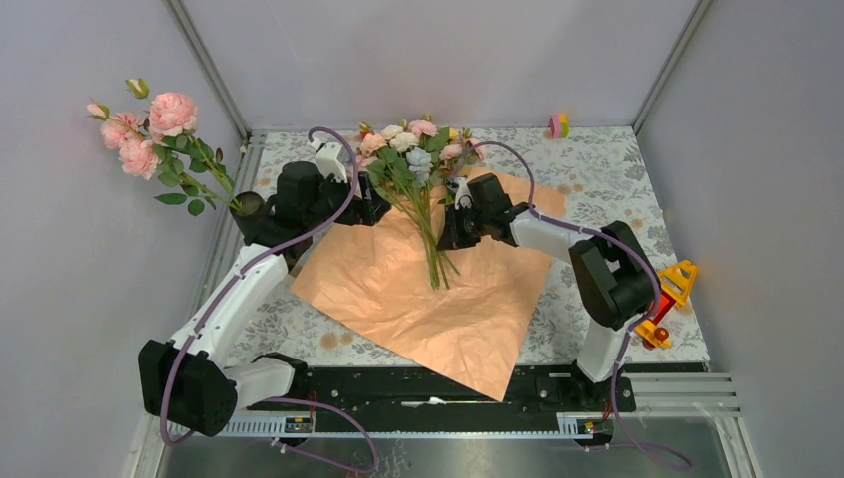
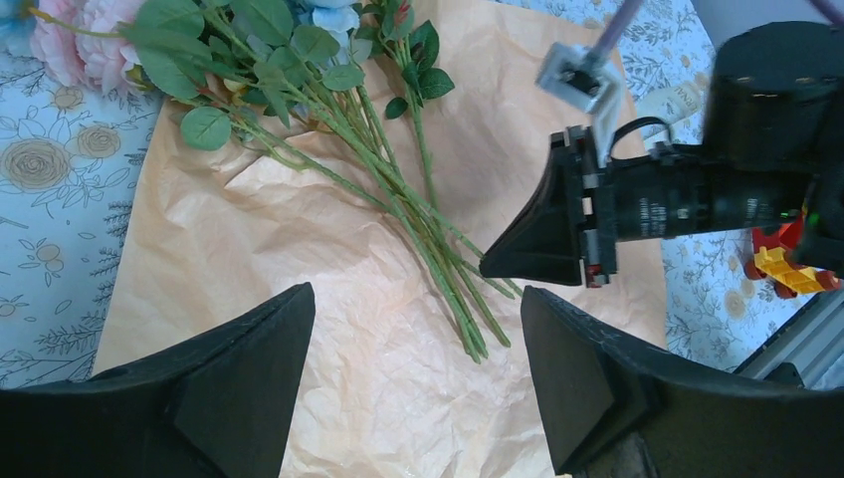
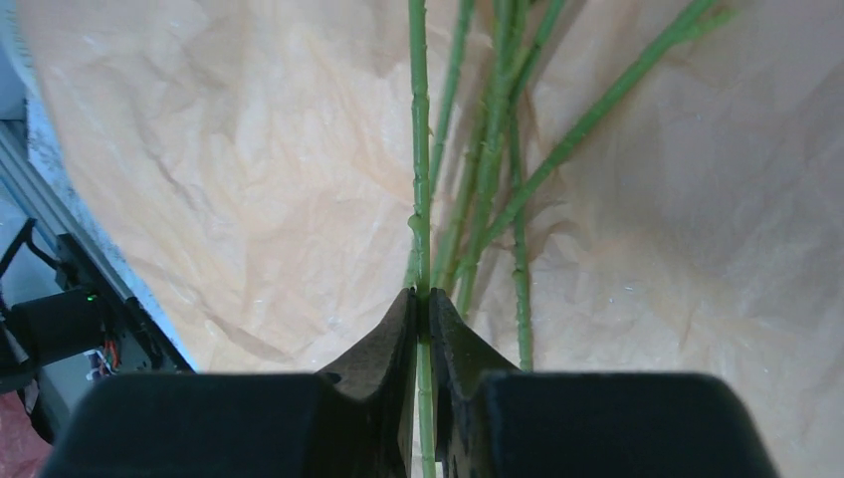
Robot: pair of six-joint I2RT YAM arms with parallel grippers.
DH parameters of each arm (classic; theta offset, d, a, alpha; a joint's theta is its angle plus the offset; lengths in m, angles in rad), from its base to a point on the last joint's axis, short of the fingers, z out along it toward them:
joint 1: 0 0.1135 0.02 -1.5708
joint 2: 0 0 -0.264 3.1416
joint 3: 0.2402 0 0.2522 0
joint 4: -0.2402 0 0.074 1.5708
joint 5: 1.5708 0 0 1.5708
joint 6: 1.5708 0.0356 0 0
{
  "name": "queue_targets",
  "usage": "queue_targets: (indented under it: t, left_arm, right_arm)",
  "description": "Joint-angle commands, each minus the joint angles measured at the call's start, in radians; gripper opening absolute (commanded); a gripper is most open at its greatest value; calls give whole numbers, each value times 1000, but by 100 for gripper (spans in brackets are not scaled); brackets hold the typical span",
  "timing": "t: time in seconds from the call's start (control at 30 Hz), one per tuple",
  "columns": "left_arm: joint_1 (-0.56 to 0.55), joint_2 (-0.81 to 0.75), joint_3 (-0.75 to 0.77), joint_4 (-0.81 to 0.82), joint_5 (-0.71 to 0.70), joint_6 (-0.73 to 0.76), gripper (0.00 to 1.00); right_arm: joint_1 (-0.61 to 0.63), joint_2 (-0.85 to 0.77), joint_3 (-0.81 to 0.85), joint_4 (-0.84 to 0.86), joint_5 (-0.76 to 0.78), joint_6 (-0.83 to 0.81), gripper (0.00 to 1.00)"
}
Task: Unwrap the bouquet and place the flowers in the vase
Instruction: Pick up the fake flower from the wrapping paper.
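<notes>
Right arm reached in from the right, elbow up, wrist low over the paper [image 1: 438, 309]. Right gripper [image 3: 422, 299] was pinched closed on one green stem [image 3: 419, 149], its fingers touching the stem on both sides. Left arm stretched forward, wrist turned right. Left gripper [image 2: 416, 309] hung above the paper with jaws wide apart, holding nothing. Flowers [image 1: 413, 159] lay loose on the flattened paper, mid table. Vase [image 1: 246, 211] stood at the left edge, pink roses [image 1: 149, 129] in it.

Pale grey panel walls [image 1: 448, 60] enclosing floral-patterned table [image 1: 607, 169]; even light falling across it; metal rail [image 1: 697, 393] running along near edge.
</notes>
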Motion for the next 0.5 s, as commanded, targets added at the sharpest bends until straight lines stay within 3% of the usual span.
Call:
queue_targets:
  t: [0.0,0.13,0.33,0.47]
  left_arm:
    - [16,-28,13,36,-26,-73,81]
    - [74,-49,10,74,65,-253,81]
    - [153,-79,-75,381,240,-567,82]
    - [156,-45,-85,475,290,-665,82]
  right_arm:
    - [19,-130,28,31,-30,-28,0]
    - [33,-205,17,99,-19,-4,0]
    - [39,-323,-36,240,6,92,0]
    - [40,-381,-68,332,0,154,0]
